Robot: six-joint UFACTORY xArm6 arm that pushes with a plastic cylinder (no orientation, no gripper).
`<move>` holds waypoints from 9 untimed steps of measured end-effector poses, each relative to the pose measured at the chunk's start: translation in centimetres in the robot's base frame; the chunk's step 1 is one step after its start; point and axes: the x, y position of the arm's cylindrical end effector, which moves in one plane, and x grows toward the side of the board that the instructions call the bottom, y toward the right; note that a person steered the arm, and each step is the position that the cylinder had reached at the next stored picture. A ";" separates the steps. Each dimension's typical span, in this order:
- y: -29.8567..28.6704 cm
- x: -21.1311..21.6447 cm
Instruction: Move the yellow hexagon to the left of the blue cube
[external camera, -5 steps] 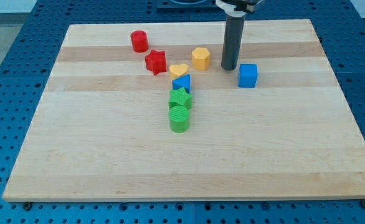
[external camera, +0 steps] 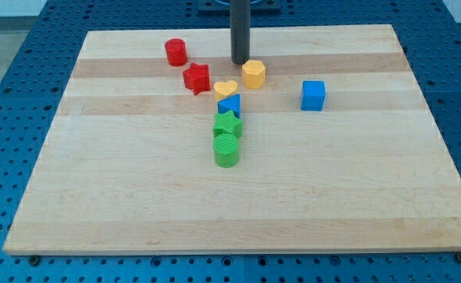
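The yellow hexagon (external camera: 253, 74) lies on the wooden board in the upper middle of the view. The blue cube (external camera: 313, 95) lies to its right and a little lower, a clear gap between them. My tip (external camera: 239, 62) is just up and left of the yellow hexagon, close to its upper left edge; I cannot tell whether it touches.
A yellow heart (external camera: 226, 88), a second blue block (external camera: 230, 104), a green star (external camera: 227, 123) and a green cylinder (external camera: 226, 149) run downward below and left of the hexagon. A red star (external camera: 197, 79) and a red cylinder (external camera: 175, 52) lie to the left.
My tip has moved left and slightly up, from the gap between the hexagon and the blue cube to the hexagon's upper left. The blocks have not visibly moved.
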 end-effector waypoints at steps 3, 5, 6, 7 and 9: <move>-1.4 2.5; 0.2 5.0; 1.6 8.4; 1.6 8.4; -3.6 7.8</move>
